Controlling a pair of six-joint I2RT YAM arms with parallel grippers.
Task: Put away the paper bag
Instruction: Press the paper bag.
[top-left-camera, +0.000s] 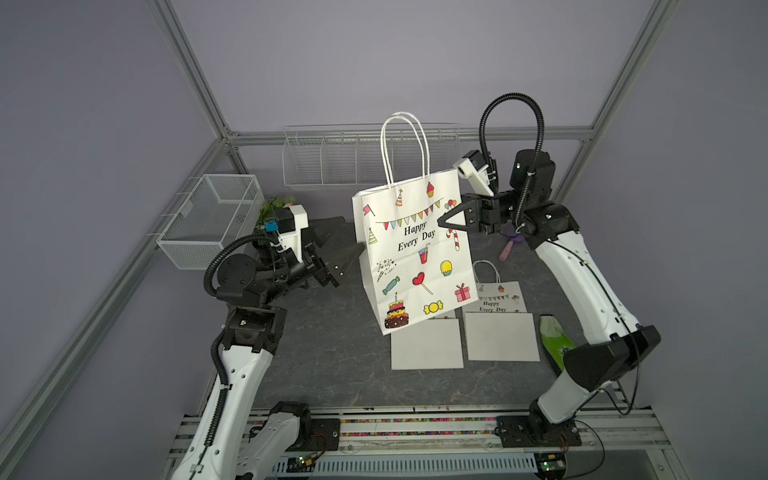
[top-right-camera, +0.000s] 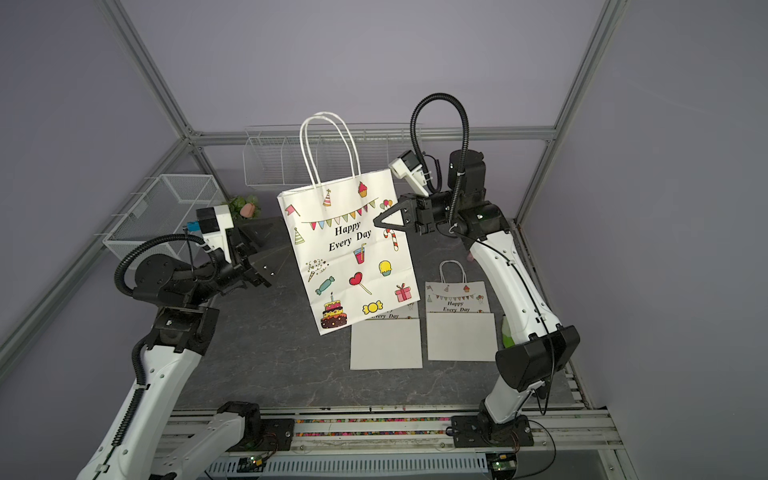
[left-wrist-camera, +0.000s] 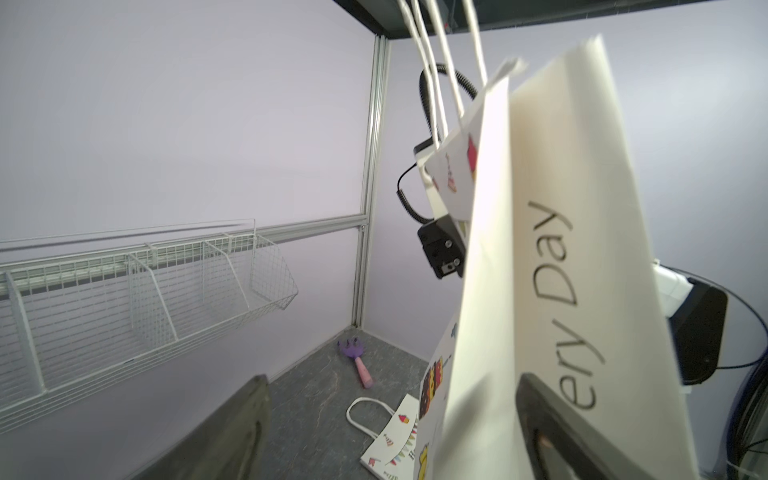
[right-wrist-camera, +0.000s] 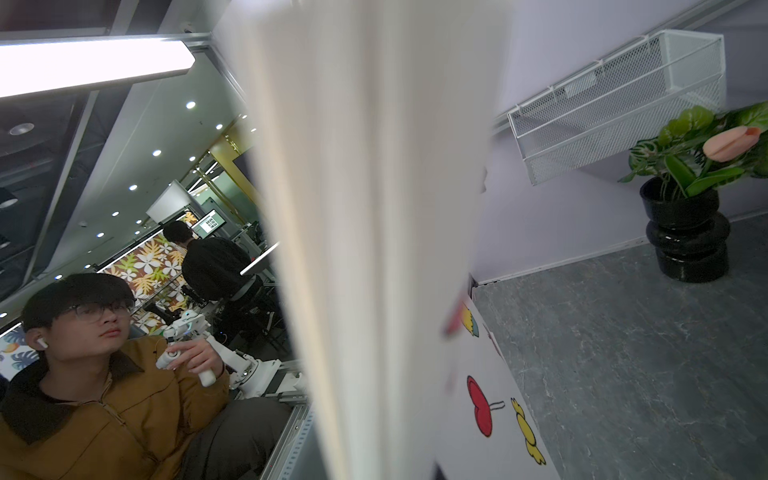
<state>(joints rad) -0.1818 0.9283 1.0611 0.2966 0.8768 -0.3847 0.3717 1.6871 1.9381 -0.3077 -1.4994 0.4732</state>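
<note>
- The dark worktop (top-left-camera: 324, 357) filled the cell floor, and the task's bag hung above the middle of it.
- The paper bag (top-left-camera: 415, 257), printed "Happy Every Day", was opened out, upright and tilted. It appeared to be lifted off the worktop, with its lower corner over the bags lying below.
- A white wire rack (top-left-camera: 332, 162) with divided bins hung on the back wall behind the bag. This was probably where the bag belonged.
- A mesh basket (top-left-camera: 208, 216) hung on the side wall, well apart from the bag.
- Two flat bags (top-left-camera: 500, 332) (top-left-camera: 427, 345) lay side by side on the worktop.
- The right gripper (top-left-camera: 441, 222) was clamped on the bag's side edge and carried it alone.
- The left gripper (top-left-camera: 352, 235) had its jaws spread at the opposite edge. In the left wrist view the paper passed between its fingers (left-wrist-camera: 582, 436), not yet pinched.
- The twisted handles (top-left-camera: 405, 145) stood up from the rim, too floppy to steer by.
- Judged from this, the bag was very light and thin. Its folds stiffened it, but it would crease, tear or swing under a one-sided pinch.
- The doubled side folds near the rim looked the safest places to hold, one on each edge.
</note>
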